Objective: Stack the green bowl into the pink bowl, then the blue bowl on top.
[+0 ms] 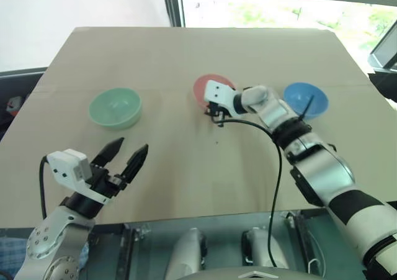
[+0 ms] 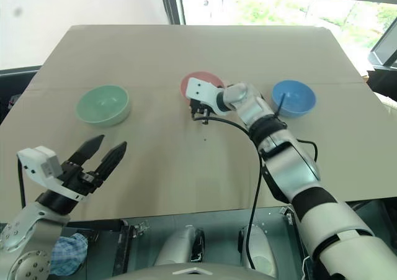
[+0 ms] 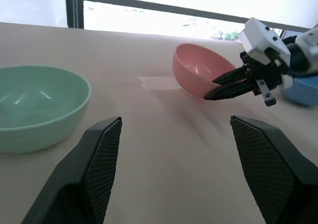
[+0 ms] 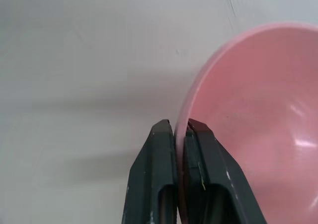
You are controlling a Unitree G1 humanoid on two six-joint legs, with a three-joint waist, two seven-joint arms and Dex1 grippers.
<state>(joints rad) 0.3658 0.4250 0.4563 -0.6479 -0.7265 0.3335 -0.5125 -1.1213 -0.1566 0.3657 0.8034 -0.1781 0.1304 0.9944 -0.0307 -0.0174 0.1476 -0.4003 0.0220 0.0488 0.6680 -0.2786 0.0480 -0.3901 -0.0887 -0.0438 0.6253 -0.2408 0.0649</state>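
While the left gripper [image 1: 128,153] waits with fingers spread wide near the pale mint-green plastic bowl [image 1: 115,108], the right gripper [image 4: 181,127] pinches the round salmon-pink plastic bowl [image 3: 199,75] by its rim, tilting it, probably to reposition it.

Silver-grey arms, white wrist cameras, black cables, black-fingered right end effector [image 4: 181,134].

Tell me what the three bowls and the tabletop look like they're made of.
The round salmon-pink bowl, the pale mint-green bowl and the sky-blue bowl look like smooth moulded plastic: thin walls, even colour and soft window glints inside. The tan tabletop looks like matte cardboard or paperboard, with a faint seam and no shine, though that is not certain.
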